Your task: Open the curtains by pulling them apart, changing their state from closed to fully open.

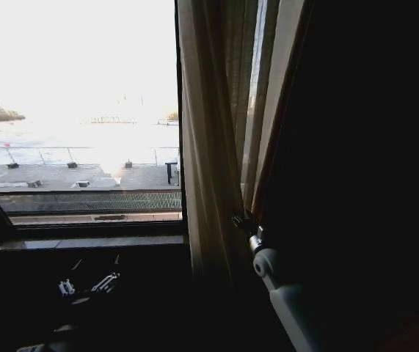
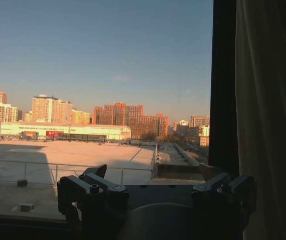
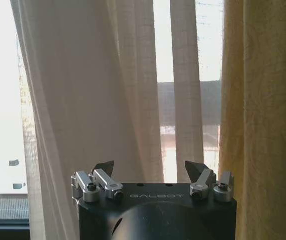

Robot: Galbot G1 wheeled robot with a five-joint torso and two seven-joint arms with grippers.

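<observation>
Your right gripper [image 3: 153, 172] is spread wide with nothing between its fingers, raised in front of the curtains [image 3: 107, 100] and close to the fabric but not touching it as far as I can tell, while the left gripper [image 2: 155, 187] hangs low in front of the bare window glass [image 2: 97, 75], also wide open and empty. That cloth looks light, thin and floppy, so I'd pinch a bunched pleat near its edge; a flat patch will probably just slip out. In the head view it's gathered right of the window frame bar [image 1: 179, 110].
</observation>
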